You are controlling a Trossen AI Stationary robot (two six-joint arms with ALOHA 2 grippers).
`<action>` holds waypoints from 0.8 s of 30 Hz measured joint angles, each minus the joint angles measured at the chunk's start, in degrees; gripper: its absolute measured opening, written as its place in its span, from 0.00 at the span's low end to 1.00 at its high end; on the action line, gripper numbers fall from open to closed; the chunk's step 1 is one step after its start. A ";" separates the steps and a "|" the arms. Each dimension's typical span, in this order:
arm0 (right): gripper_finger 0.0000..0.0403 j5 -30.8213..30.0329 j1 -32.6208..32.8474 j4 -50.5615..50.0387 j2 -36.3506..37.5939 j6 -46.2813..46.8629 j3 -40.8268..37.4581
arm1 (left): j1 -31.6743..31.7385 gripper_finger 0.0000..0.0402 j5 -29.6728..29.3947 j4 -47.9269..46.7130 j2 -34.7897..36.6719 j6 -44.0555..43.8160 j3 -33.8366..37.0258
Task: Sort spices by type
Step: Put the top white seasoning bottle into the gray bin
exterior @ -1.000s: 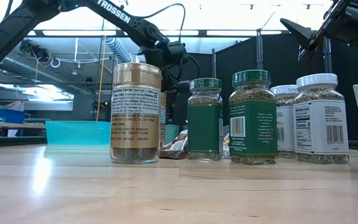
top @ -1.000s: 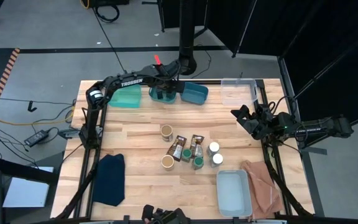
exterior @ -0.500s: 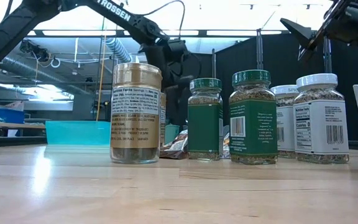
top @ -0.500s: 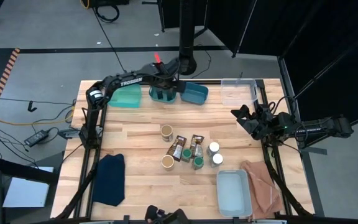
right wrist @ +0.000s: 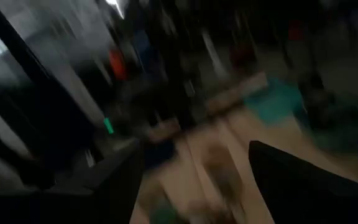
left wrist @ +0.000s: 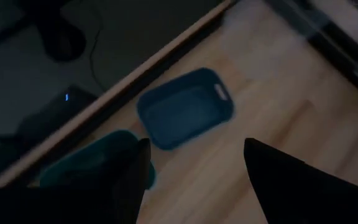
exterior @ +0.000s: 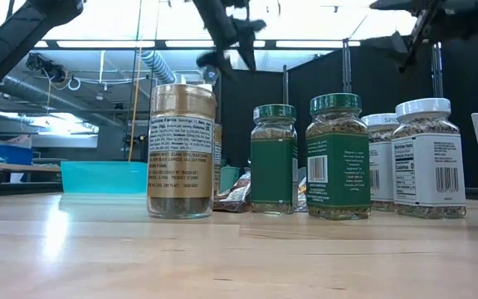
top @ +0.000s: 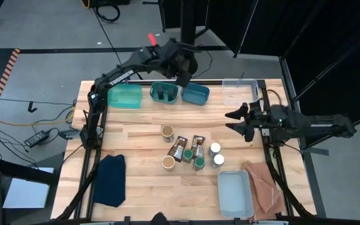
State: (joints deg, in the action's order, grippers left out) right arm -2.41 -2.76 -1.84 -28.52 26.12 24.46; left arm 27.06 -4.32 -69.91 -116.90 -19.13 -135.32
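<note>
The spices stand in a cluster at mid-table: tan-topped jars [top: 167, 132] [top: 169, 162], brown packets [top: 181, 148] [top: 197, 145], green-lidded jars [top: 200, 164] [exterior: 336, 156] and white-lidded jars [top: 215, 149] [exterior: 426, 158]. Two dark jars [top: 164, 94] stand in the middle teal bin [top: 165, 85] at the far edge. My left gripper [top: 184, 76] [left wrist: 194, 162] hangs open, high above that bin, holding nothing. At the right edge my right gripper [top: 231, 122] [right wrist: 194, 180] is open and empty, pointing level toward the cluster.
More teal bins [top: 125, 95] [top: 195, 94] and a clear one [top: 239, 90] line the far edge. A pale bin [top: 235, 192] and a tan cloth [top: 264, 187] lie near right, a dark blue cloth [top: 110, 178] near left. Bare wood lies between the cluster and the bins.
My left gripper has risen steeply out of the middle teal bin, leaving the dark jars standing in it, and has rolled somewhat. My right gripper has tipped up from slanting down to about level and reaches a little farther toward the table's middle.
</note>
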 joint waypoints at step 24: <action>0.68 6.53 7.02 -32.16 -41.08 0.40 28.88 | -13.27 0.66 -8.71 -20.18 22.81 2.18 4.46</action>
State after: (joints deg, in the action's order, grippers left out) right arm 4.12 4.25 -34.00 -69.61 26.52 53.34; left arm 13.79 -13.03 -90.09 -94.10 -16.95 -130.87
